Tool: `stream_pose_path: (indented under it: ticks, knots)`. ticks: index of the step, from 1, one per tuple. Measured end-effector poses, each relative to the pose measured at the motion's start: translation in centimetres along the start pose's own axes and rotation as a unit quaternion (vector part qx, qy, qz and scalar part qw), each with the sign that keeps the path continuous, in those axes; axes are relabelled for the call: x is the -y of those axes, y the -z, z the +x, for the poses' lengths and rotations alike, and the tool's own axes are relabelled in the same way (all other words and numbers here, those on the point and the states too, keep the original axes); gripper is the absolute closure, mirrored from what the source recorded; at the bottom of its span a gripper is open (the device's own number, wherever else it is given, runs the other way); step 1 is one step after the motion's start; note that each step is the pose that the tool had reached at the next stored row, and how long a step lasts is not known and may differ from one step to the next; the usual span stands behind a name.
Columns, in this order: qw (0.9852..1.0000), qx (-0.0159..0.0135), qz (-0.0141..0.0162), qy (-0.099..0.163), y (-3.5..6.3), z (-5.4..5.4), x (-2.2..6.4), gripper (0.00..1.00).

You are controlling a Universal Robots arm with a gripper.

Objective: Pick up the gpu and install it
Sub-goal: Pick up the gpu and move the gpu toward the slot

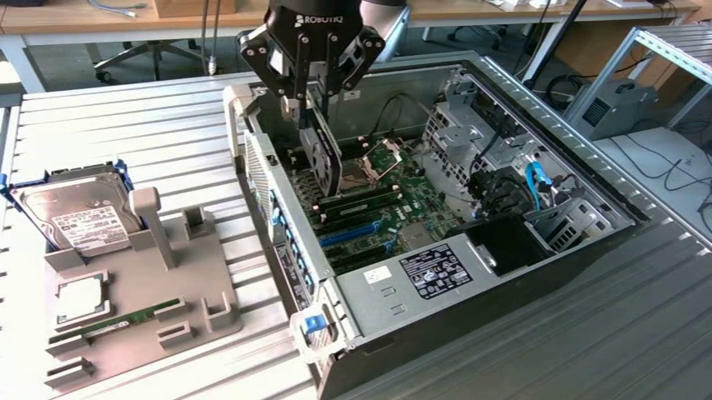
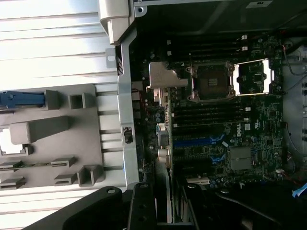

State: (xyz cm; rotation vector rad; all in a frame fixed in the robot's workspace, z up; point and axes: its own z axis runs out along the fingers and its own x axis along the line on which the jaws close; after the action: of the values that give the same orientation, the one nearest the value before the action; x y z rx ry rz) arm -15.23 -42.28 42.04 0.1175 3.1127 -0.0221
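My gripper [image 1: 313, 102] is shut on the gpu [image 1: 323, 152], a thin black card held upright on edge. It hangs over the open computer case [image 1: 579, 179], above the motherboard [image 1: 418, 200] near the case's rear wall, at the exterior view's left. In the wrist view the gpu [image 2: 169, 120] appears edge-on: a green board edge with its silver bracket [image 2: 165, 76] at the far end. It runs out from between my gripper's [image 2: 165, 199] dark fingers [image 2: 142, 206], beside the blue expansion slots [image 2: 196, 142]. Whether the card touches a slot I cannot tell.
A grey parts holder [image 1: 145, 283] lies on the slatted table at the exterior view's left. It carries a silver hard drive [image 1: 80, 218], a square chip [image 1: 83, 302] and a green RAM stick [image 1: 112, 323]. Inside the case are the open CPU socket [image 2: 213, 82], cables and drive cages [image 1: 489, 133].
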Motion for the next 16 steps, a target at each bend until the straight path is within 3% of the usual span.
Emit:
stream_pose_path:
  ticks: [16]
  knots:
    - [1.0,0.0,0.0,0.0,-0.27,-1.7,-0.13,0.73]
